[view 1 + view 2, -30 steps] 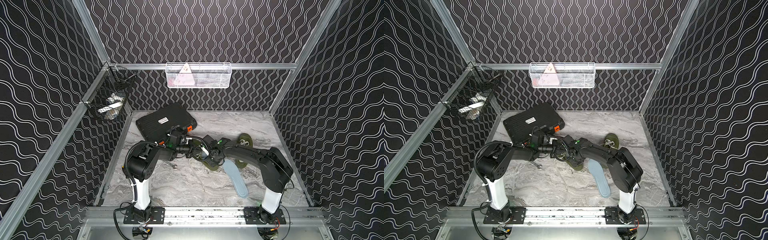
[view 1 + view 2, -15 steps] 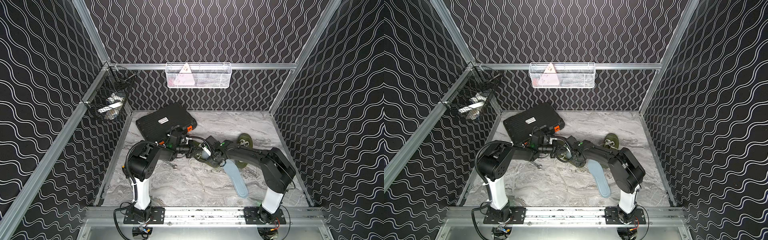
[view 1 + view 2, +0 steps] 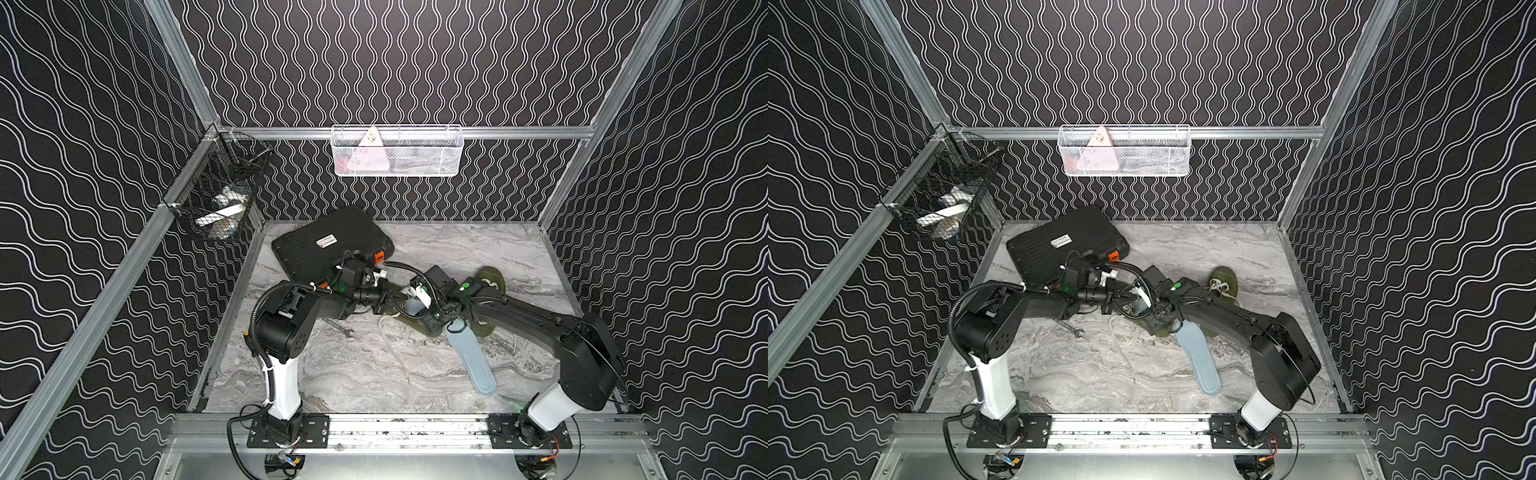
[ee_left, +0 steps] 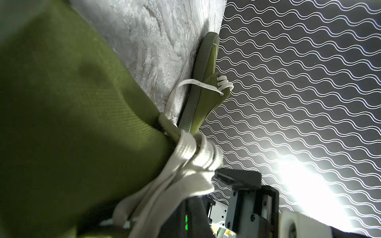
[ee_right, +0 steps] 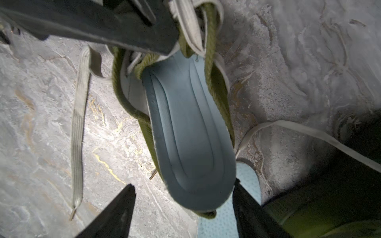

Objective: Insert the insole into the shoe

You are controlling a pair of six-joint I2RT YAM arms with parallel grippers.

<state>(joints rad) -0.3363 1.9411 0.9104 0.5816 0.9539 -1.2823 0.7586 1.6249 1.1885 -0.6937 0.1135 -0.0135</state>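
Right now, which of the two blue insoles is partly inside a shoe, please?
The insole at the right gripper: its front sits inside the green shoe; the other insole lies bare on the table.

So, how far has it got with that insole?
Partway. Done: the front of the blue insole is tucked inside the green shoe. In hand: the left gripper is shut on the shoe's upper; the right gripper stands open either side of the heel end. Left: that heel end rides over the back rim and needs pushing down.
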